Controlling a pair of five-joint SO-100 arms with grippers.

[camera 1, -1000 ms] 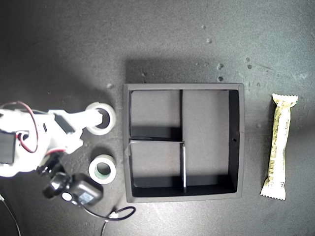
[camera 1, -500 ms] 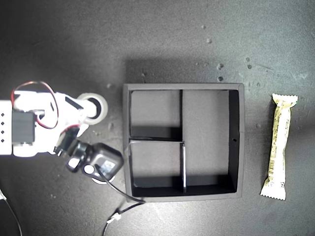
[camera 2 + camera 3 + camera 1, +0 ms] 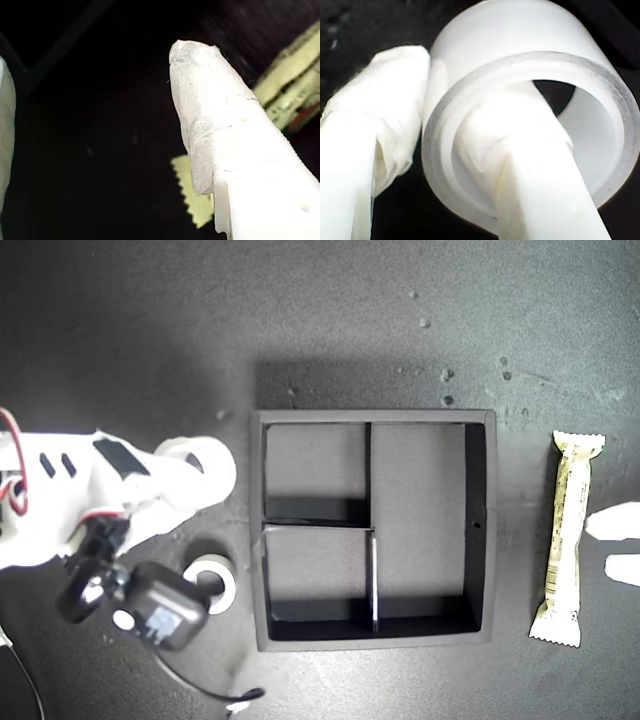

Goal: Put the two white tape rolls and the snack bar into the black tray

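Toward the exterior view's left edge of the dark counter [image 3: 330, 310], my second gripper [image 3: 205, 468] has its jaws clamped on the wider plain white tape roll [image 3: 520, 55], one jaw through its hole. Just beside the square black divided tray [image 3: 480, 530] lies the smaller white tape roll [image 3: 220, 580]. Near the exterior view's right edge, my first gripper [image 3: 612, 545] hovers with jaws apart beside the long cream-wrapped snack bar [image 3: 568, 540].

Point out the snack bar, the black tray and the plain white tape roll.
snack bar [image 3: 567, 537]: exterior view, middle of the wrapper.
black tray [image 3: 372, 417]: exterior view, its far wall as shown at the top.
plain white tape roll [image 3: 520, 35]: second wrist view, outer curved face; one finger of my second pincer passes through its hole.
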